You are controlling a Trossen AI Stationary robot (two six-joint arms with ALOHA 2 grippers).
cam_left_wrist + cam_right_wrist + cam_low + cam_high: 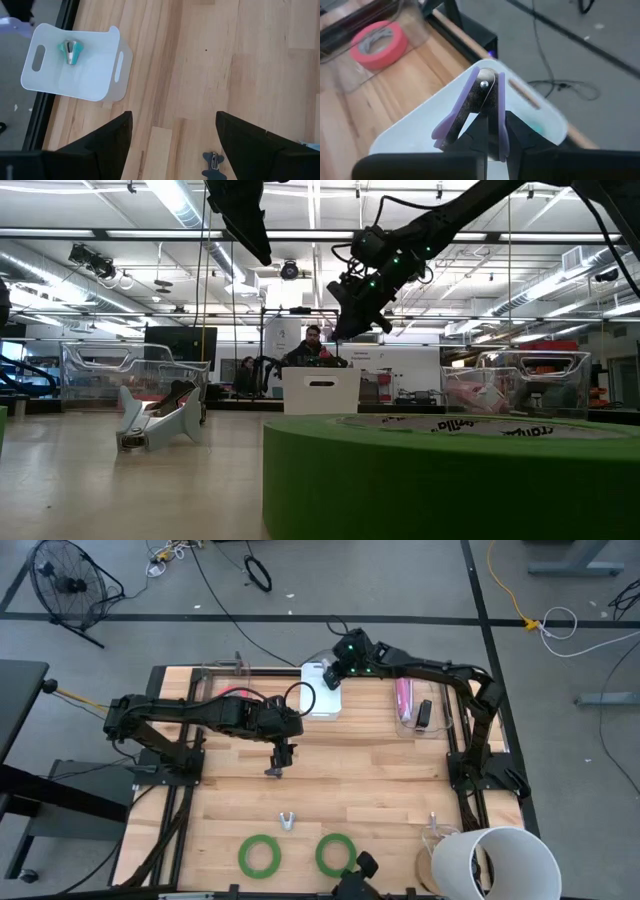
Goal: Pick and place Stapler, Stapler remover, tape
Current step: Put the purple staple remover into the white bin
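Note:
My right gripper (333, 676) is shut on a purple staple remover (480, 100) above the white bin (322, 698) at the table's far middle. A teal staple remover (72, 51) lies in that bin. My left gripper (275, 766) is open and empty above the bare table, between the bin and a grey-blue staple remover (287, 821) that lies on the wood. Two green tape rolls (259, 856) (335, 853) lie flat near the front edge. A red-pink tape roll (377, 44) lies in a clear container at the far left. My right gripper pinches the purple staple remover between its two fingers (517, 134) at the remover's rear part (492, 122), and its riveted pivot end (484, 84) points away from the fingers. The fingers come from above, slanting down. The remover is lifted clear over the white bin.
A clear container at the far right holds a pink stapler (403, 698) and a black stapler (425, 712). A white cylinder (495, 860) stands at the front right corner. People sit in the room beyond the table (312, 345). Bare wood lies in the table's middle.

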